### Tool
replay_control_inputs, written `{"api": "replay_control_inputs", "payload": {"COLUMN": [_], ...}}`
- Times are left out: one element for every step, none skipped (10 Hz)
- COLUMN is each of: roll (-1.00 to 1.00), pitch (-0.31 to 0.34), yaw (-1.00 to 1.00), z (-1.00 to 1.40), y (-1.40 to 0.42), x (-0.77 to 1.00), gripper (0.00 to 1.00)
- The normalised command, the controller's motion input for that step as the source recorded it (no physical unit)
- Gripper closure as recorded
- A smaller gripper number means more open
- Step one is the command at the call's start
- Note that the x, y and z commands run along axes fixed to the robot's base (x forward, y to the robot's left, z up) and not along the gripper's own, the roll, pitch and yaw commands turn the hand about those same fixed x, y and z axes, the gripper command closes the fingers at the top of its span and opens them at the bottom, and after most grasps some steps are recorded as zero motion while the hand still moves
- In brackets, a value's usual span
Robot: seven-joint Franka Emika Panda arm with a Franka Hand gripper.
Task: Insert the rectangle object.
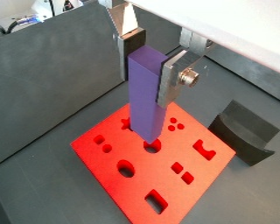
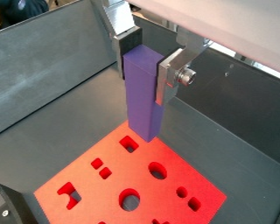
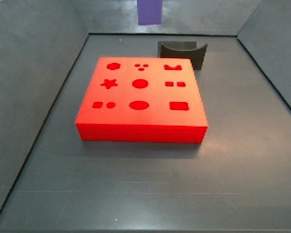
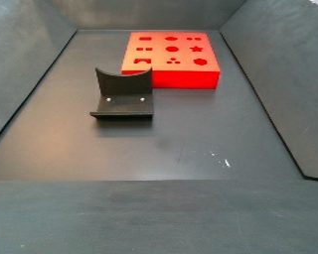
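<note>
The rectangle object, a slim purple bar (image 1: 147,96), hangs upright between the fingers of my gripper (image 1: 147,59), which is shut on its upper end; it shows in both wrist views (image 2: 143,92). Its lower end hovers above the big red block (image 1: 154,159) with shaped holes, clear of the surface. In a side view only the bar's lower tip (image 3: 149,12) shows, high above the far end of the red block (image 3: 142,96). In a side view the red block (image 4: 171,58) shows without gripper or bar.
A dark grey curved holder (image 1: 248,129) stands on the floor beside the red block, also in both side views (image 3: 182,52) (image 4: 122,94). Grey walls (image 3: 45,64) enclose the dark floor.
</note>
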Motion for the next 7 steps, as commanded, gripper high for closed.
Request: {"api": "replay_control_inputs", "payload": {"roll": [-0.07,0.0,0.0,0.08,0.08,0.11,0.14], "pitch": [-0.009,0.0,-0.114,-0.151,-0.156,-0.1,-0.08], "yaw": [0.0,0.0,0.0,-0.04,-0.1,-0.11,-0.11], "z": [-0.04,-0.03,-0.35,-0.89,-0.91,-0.91,-0.92], "y": [0.0,0.0,-0.17,-0.25,-0.2,-0.07,0.0], "x": [0.0,0.0,0.0,0.31,0.28,0.33,0.2], "gripper": [1.0,1.0,1.0,1.0,1.0,1.0,1.0]}}
